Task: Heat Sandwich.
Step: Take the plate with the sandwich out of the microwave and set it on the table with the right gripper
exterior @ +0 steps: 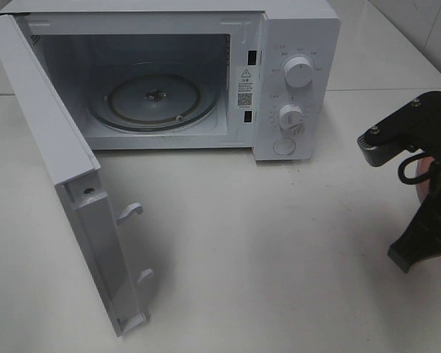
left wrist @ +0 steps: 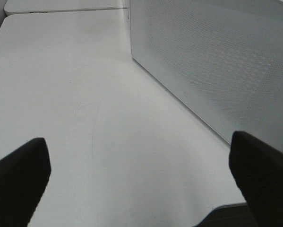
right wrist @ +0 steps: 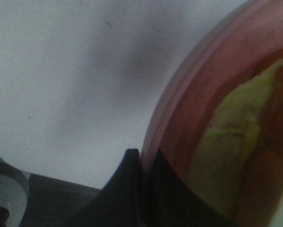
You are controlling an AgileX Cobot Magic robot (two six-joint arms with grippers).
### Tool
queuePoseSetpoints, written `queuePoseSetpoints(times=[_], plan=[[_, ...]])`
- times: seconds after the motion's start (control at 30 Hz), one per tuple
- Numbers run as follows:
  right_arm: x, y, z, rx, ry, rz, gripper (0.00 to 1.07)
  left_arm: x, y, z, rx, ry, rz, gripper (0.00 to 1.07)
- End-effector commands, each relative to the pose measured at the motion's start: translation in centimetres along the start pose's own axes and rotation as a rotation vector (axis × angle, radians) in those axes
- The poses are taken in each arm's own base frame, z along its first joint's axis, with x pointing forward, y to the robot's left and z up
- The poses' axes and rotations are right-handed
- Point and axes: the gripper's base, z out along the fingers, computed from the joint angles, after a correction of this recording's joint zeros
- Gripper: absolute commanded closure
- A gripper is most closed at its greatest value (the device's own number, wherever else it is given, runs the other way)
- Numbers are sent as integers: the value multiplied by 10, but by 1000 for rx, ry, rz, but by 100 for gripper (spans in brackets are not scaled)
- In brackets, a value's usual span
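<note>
A: Plate (right wrist: 188, 118) first, since only the right wrist camera shows it well: one pink rim, with the right gripper (right wrist: 140, 163) clamped narrow on its edge, one dark finger outside and one inside the rim.

B: And the sandwich?

A: One sandwich (right wrist: 240, 151), lying on that plate just inside the rim: pale bread, greenish filling, a brown crust edge. It is blurred at this range. In the high view the right arm (exterior: 419, 147) at about 3 o'clock covers nearly all of it; only a sliver of pink shows behind the black links.

B: What does the left wrist camera add?

A: The left gripper (left wrist: 141, 175) stands wide, two black fingertips (left wrist: 18, 170) well apart over bare white table (left wrist: 84, 94), holding nothing. Beyond them is the perforated grey face of the microwave door (left wrist: 217, 61). That arm does not appear in the high view.

B: Farther back?

A: One white microwave (exterior: 294, 81) at 12 o'clock, its door (exterior: 65, 169) swung fully open toward 9 o'clock, two latch hooks (exterior: 132, 211) jutting from its edge. Inside is one glass turntable (exterior: 154, 99), bare. Two round knobs (exterior: 299, 72) and one round button sit on the control panel. The open tabletop lies between plate and oven mouth.
</note>
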Motion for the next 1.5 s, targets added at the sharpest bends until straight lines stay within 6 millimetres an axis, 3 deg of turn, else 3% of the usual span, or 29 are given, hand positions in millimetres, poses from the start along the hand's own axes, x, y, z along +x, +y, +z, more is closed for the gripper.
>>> queuePoseSetpoints(times=[0.03,0.37,0.67,1.27,1.5], plan=[[-11,-3,1,35,-14,18,107,0,0,-2,0,-29,-4,9],[-32,-3,22,33,23,54,107,0,0,-2,0,-29,-4,9],[-40,-22,41,21,25,135,107,0,0,-2,0,-29,-4,9],[-55,-47,99,6,50,209,107,0,0,-2,0,-29,-4,9],[-74,-54,117,18,73,214,107,0,0,-2,0,-29,-4,9]])
